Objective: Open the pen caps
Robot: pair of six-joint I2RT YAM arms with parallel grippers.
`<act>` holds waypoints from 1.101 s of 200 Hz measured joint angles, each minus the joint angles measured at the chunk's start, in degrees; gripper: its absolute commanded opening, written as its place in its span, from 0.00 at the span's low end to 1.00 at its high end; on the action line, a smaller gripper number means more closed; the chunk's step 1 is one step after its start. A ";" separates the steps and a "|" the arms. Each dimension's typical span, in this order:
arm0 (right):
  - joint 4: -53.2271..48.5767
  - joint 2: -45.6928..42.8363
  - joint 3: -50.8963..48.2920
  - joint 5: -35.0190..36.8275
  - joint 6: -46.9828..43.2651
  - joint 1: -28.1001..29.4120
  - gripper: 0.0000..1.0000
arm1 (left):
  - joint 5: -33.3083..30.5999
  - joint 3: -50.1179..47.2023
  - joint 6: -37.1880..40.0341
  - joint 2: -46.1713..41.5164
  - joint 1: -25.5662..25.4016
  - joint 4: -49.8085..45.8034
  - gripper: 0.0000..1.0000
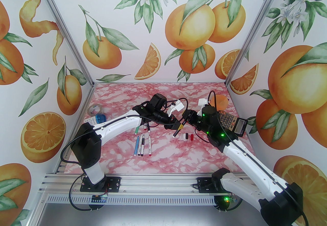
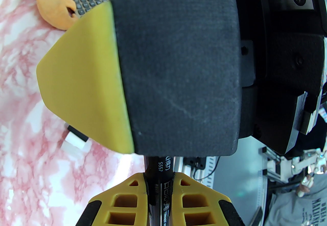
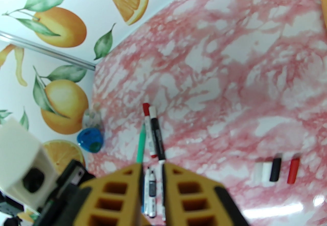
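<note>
Left hand (image 2: pixel 159 184) clenched on a black pen (image 2: pixel 163 167)
We see the right hand (image 3: pixel 151 168) open, covering the pen's far end, which we cannot make out

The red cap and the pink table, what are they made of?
The red cap looks like smooth, hard plastic: it is one even colour with rounded edges, though the picture is a bit blurry. The table looks like marble, but it is probably a glossy printed sheet: the pink-and-white veins lie flat, and light glares off it.
</note>
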 measured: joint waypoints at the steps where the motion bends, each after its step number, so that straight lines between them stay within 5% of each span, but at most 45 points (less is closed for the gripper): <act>1: 0.00 0.00 0.00 0.02 0.00 0.00 0.13 | -0.02 0.00 0.02 0.00 -0.02 0.02 0.14; 33: 0.00 -0.28 0.00 0.00 0.02 0.00 0.13 | -0.26 0.00 -0.09 0.00 -0.37 0.04 0.30; 61: 0.22 -0.83 0.00 -0.04 0.22 0.00 0.13 | -0.26 0.00 0.00 0.00 -1.42 0.02 0.33; 115: 1.25 -1.20 -0.74 -0.59 0.90 0.00 0.14 | -1.66 0.00 -0.33 0.11 -1.77 -0.20 0.08; 220: -2.60 -1.97 -0.28 -4.50 -1.51 -4.15 0.12 | -12.66 1.60 6.40 0.15 -5.14 -2.89 0.02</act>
